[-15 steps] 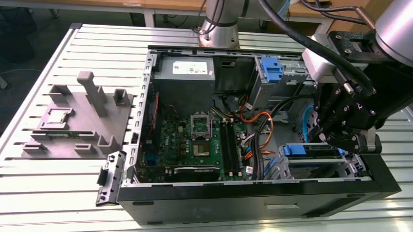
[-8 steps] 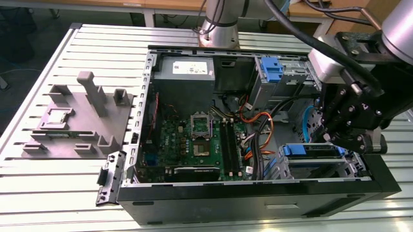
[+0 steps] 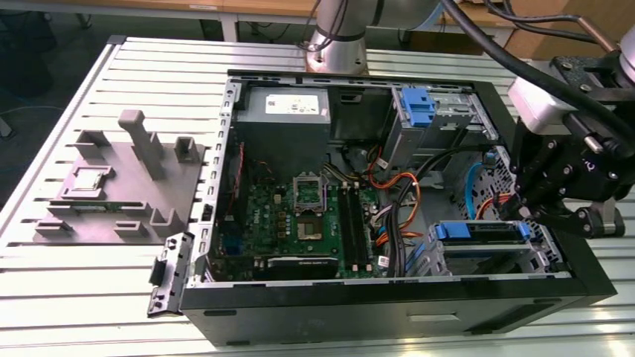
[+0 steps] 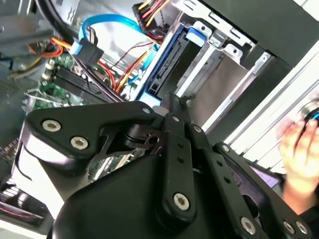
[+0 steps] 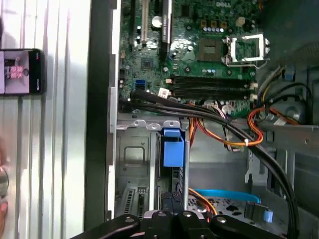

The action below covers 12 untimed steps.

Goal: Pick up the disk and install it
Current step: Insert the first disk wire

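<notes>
On a slatted metal table (image 3: 89, 297) the open computer case (image 3: 397, 316) holds the disk (image 3: 481, 232) seated in its bay at five o'clock, gripper (image 3: 555, 212) just beside, jaws shut.

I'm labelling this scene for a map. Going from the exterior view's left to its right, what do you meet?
Grey fixture block → motherboard → orange cables → disk in its blue carrier, seated in the lower bay → gripper.

Slatted aluminium tabletop (image 3: 89, 312), grooves running across the exterior view. Wooden desk edge (image 3: 149, 6) along the far side, dark floor (image 3: 59, 44) beyond the tabletop's corner. Even, flat lighting, no hard shadows.
</notes>
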Each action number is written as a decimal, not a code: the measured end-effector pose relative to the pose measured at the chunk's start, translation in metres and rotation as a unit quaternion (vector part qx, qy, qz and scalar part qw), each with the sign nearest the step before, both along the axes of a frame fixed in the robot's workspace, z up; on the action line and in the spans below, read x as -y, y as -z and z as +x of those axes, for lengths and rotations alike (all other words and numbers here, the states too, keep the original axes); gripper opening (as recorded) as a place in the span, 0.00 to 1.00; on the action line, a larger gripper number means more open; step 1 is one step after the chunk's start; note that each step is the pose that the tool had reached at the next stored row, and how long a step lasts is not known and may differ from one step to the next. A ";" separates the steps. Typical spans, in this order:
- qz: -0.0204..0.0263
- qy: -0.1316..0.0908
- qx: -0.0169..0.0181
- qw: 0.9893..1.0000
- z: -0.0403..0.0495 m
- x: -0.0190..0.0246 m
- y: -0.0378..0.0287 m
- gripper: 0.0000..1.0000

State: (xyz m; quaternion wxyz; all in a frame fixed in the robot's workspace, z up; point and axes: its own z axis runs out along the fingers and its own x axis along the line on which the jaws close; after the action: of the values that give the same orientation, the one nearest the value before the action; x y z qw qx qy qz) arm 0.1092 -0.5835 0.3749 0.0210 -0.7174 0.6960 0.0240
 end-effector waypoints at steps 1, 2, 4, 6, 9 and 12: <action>0.000 -0.009 0.000 1.000 0.0001 0.0000 0.0000 0.10; 0.000 -0.018 0.000 1.000 0.0000 0.0000 0.0000 0.10; 0.000 -0.031 0.001 1.000 0.0001 0.0001 -0.0002 0.10; 0.000 -0.034 0.001 0.999 0.0006 -0.0005 -0.0003 0.10; -0.001 -0.034 0.001 0.999 0.0058 -0.0047 -0.0002 0.10; -0.001 -0.034 0.001 0.999 0.0118 -0.0107 0.0001 0.10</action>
State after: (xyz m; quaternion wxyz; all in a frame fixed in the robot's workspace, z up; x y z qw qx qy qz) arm 0.1210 -0.5728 0.3748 0.0204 -0.7405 0.6714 0.0230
